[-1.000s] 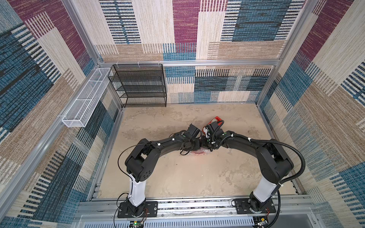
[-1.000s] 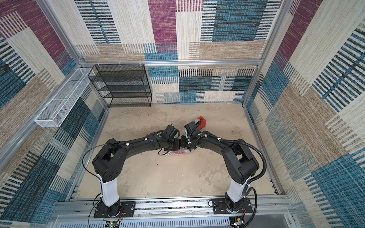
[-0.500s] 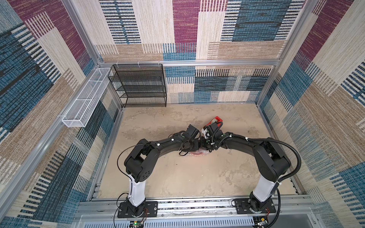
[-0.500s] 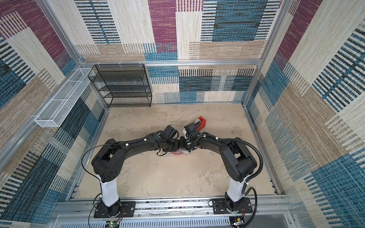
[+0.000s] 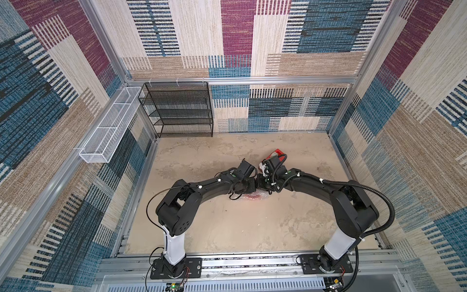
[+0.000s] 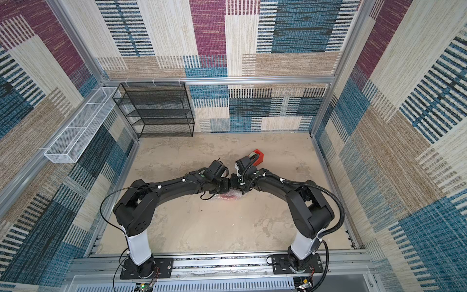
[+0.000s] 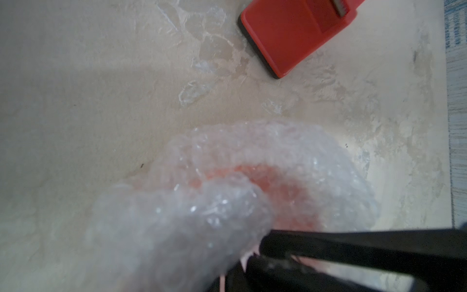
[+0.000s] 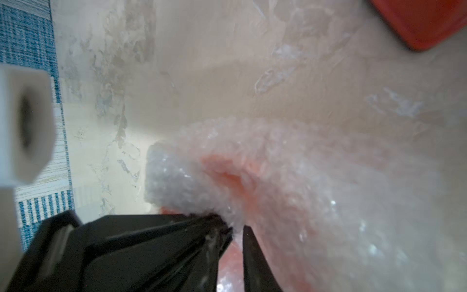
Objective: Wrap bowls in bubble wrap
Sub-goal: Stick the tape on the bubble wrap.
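The orange bowl (image 7: 285, 187) lies mid-table under crinkly clear bubble wrap (image 7: 290, 151), and only its colour shows through. In both top views the two wrists meet over this bundle (image 5: 252, 198) (image 6: 228, 197). My left gripper (image 7: 255, 252) is shut on a fold of the wrap (image 7: 177, 227) that rises toward its camera. My right gripper (image 8: 236, 232) has its jaws slightly apart, with the wrap's edge (image 8: 177, 182) at the tips and the bowl's orange (image 8: 230, 255) showing in the gap. From above, the left gripper (image 5: 249, 188) and right gripper (image 5: 261, 187) nearly touch.
A red tape dispenser (image 5: 278, 153) (image 6: 257, 154) (image 7: 290, 32) stands just behind the right wrist. A black mesh shelf (image 5: 182, 111) stands at the back left. A white wire basket (image 5: 111, 131) hangs on the left wall. Patterned walls close in the beige table (image 5: 240, 227).
Both wrists stay together over the wrapped bowl, and I see no clear movement of the arms or the bundle.
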